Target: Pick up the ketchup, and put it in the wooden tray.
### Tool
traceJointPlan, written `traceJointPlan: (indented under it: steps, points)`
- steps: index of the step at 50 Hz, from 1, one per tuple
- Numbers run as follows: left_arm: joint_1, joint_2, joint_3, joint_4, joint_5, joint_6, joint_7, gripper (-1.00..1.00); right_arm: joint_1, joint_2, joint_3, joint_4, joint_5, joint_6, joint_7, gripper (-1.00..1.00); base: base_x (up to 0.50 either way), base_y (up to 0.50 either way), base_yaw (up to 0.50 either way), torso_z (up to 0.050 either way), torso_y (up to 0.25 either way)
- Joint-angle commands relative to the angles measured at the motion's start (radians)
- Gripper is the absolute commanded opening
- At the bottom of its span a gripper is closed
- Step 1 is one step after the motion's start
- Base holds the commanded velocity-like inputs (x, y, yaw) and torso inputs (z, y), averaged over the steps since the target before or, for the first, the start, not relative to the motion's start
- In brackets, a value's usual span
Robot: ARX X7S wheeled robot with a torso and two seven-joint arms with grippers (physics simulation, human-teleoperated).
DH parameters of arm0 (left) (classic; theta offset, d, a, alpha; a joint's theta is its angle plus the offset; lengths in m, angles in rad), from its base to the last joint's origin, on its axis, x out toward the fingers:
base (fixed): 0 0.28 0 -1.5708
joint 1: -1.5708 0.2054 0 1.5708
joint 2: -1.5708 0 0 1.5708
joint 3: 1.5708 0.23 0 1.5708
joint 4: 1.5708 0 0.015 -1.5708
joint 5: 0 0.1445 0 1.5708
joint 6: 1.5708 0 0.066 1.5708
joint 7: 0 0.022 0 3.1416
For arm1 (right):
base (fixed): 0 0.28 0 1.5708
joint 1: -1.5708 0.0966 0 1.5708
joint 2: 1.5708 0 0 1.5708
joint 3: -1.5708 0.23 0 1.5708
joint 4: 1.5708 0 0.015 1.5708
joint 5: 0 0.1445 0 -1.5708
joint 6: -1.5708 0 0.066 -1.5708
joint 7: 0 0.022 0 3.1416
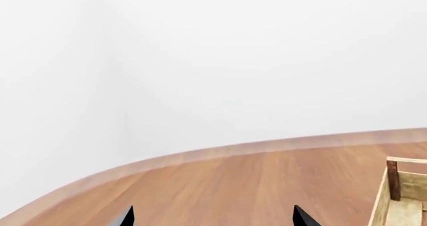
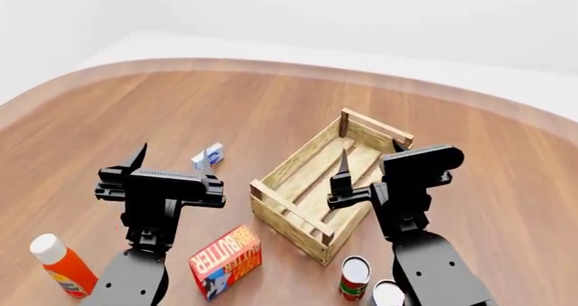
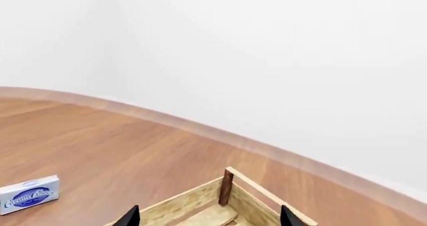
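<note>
ketchup [image 2: 63, 265] far left | butter box [image 2: 226, 261] between it and wooden tray [image 2: 287, 208] | both end effectors apart

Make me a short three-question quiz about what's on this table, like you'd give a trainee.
1. True or false: the ketchup already lies inside the wooden tray.
2. Which arm stands nearer the ketchup: A) left, B) right?
3. Fill in: the butter box lies between the ketchup and the ____.

Key
1. False. The bottle stands on the table at the head view's lower left, and no item shows in the tray.
2. A. The left gripper is on the bottle's side; the right gripper hangs over the tray. Both are open and hold nothing.
3. Wooden tray.
</note>
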Motion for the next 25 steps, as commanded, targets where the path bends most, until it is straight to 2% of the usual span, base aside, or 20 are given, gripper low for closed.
traceJointPlan:
  steps: [1, 3, 18, 25]
  points:
    - [-0.002, -0.003, 0.004, -0.004, -0.001, 0.003, -0.005, 1.00, 0.001, 0.003, -0.005, 0.002, 0.005, -0.003, 0.003, 1.00, 0.38, 0.10, 0.00, 0.000, 0.000]
    - [-0.001, -0.004, 0.005, -0.005, -0.002, 0.005, -0.006, 1.00, 0.000, 0.004, -0.006, 0.003, 0.003, -0.005, 0.005, 1.00, 0.39, 0.10, 0.00, 0.000, 0.000]
    - [0.009, -0.015, 0.000, 0.017, -0.010, -0.004, -0.015, 1.00, -0.007, 0.010, -0.002, -0.007, 0.016, -0.010, 0.010, 1.00, 0.00, 0.00, 0.00, 0.000, 0.000]
    - [0.062, -0.051, -0.038, 0.124, -0.025, -0.034, -0.027, 1.00, -0.012, 0.013, -0.001, -0.002, 0.020, -0.017, 0.012, 1.00, 0.00, 0.00, 0.00, 0.000, 0.000]
